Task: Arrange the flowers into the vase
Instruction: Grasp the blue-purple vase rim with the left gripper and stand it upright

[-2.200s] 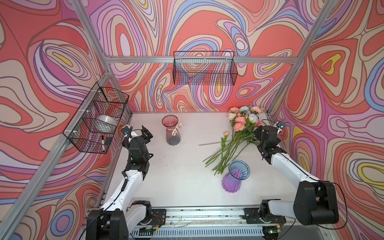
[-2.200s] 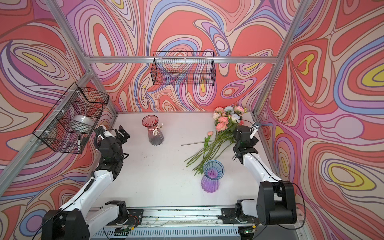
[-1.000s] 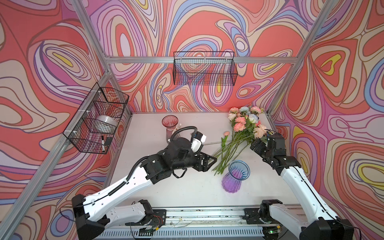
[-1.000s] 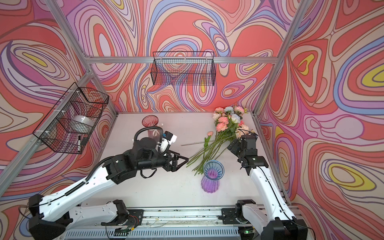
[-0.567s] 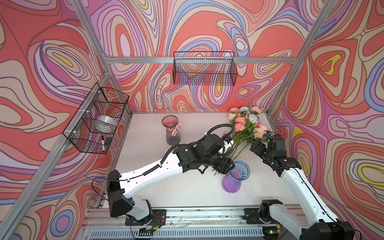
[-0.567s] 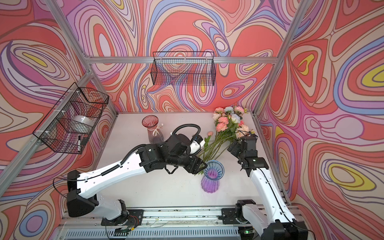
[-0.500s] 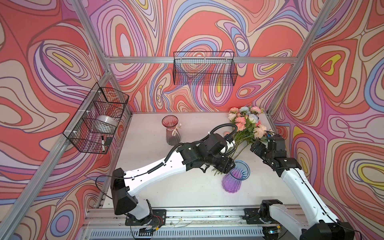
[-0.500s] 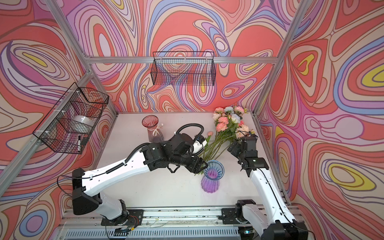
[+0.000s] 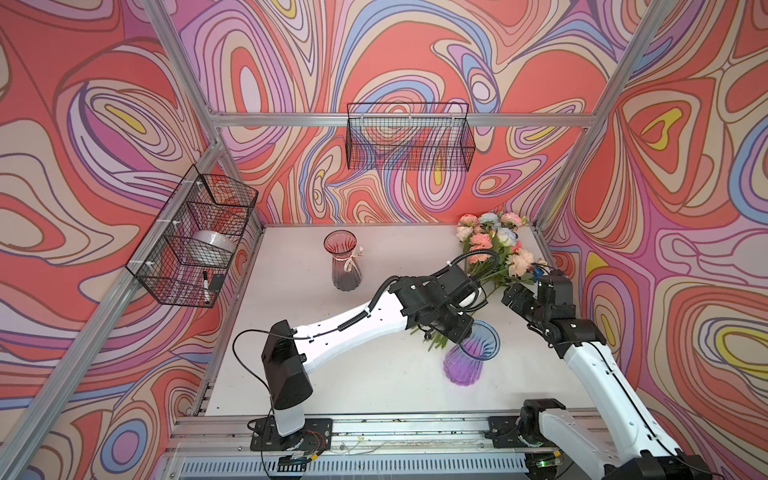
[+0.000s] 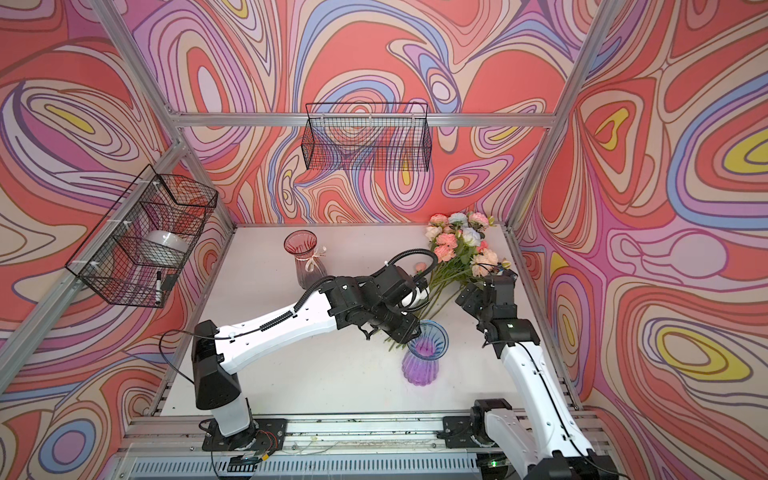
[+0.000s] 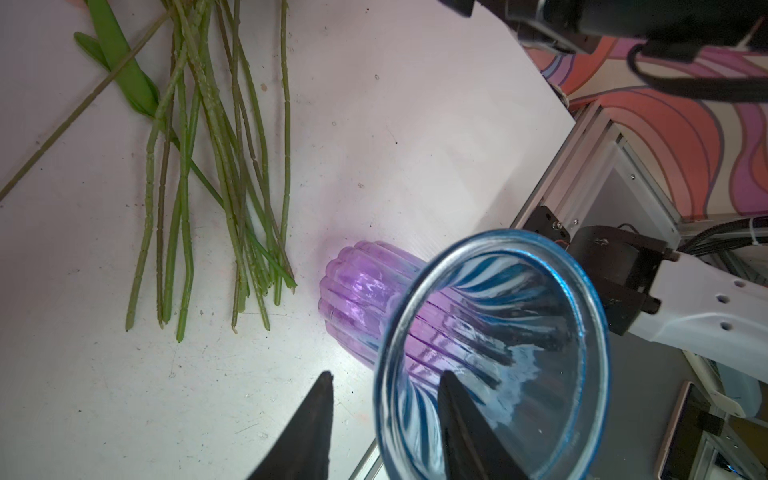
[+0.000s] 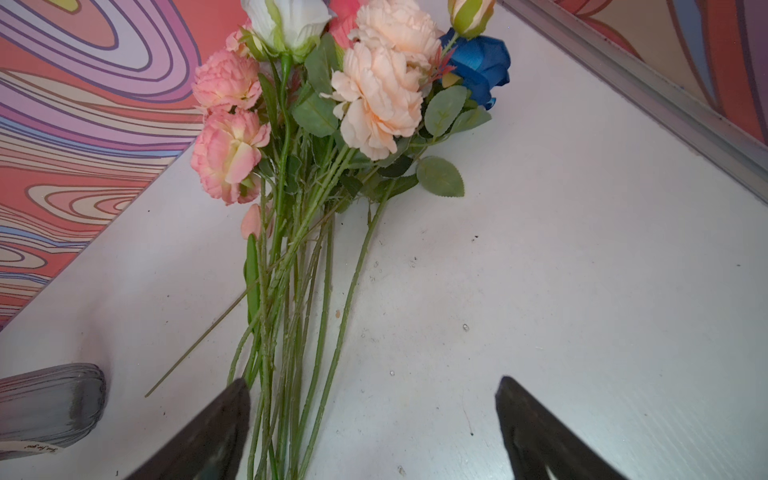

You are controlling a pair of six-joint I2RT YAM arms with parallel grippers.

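1. Ribbed glass vase (image 11: 361, 299), purple body with a flared blue rim, stands upright.
2. Left gripper (image 11: 384, 376) straddles its rim, jaws apart, seemingly not pinching.
3. Flowers (image 12: 374, 95), ruffled blooms on thin green stems, lie flat beneath the spread right gripper (image 12: 374, 388).
4. Left arm crosses above the stems.

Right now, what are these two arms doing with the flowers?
The left gripper straddles the rim of the blue-topped purple ribbed glass vase, one finger inside, one outside. The right gripper hangs open over the green stems of the pink, peach, white and blue flowers, lying on the white table. No flower is in the vase yet.
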